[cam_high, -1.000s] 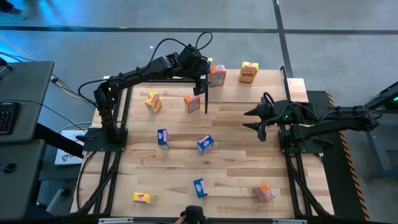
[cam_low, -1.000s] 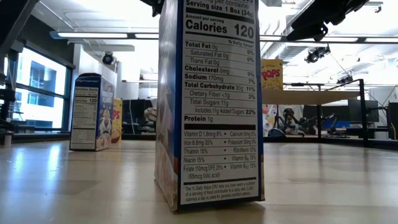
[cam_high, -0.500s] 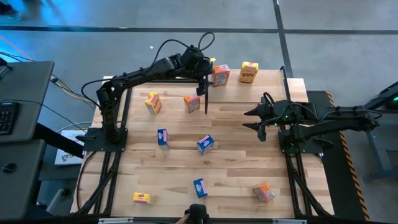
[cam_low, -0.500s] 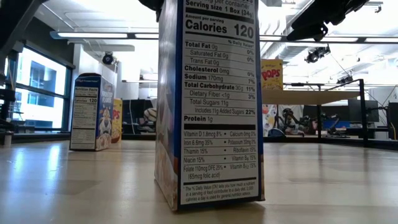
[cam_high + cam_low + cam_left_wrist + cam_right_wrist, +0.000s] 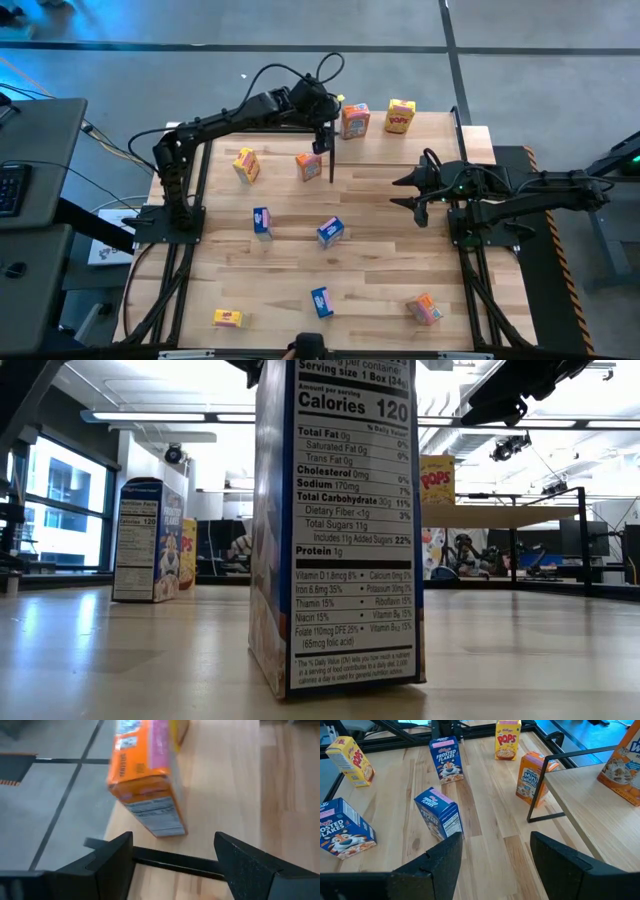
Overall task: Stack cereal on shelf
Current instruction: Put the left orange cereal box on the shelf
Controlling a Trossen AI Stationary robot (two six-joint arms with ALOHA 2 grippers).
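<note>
"POPS", "FROSTED FLAKES" on cereal boxes

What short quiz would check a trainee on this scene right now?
1. How many boxes stand on the shelf?
2. True or false: the right gripper holds a box.
3. What colour is the box just ahead of the left gripper? A orange, B blue, C yellow.
Key: 1. Two: the orange box and the Pops box. 2. False; it is open and empty. 3. A.
</note>
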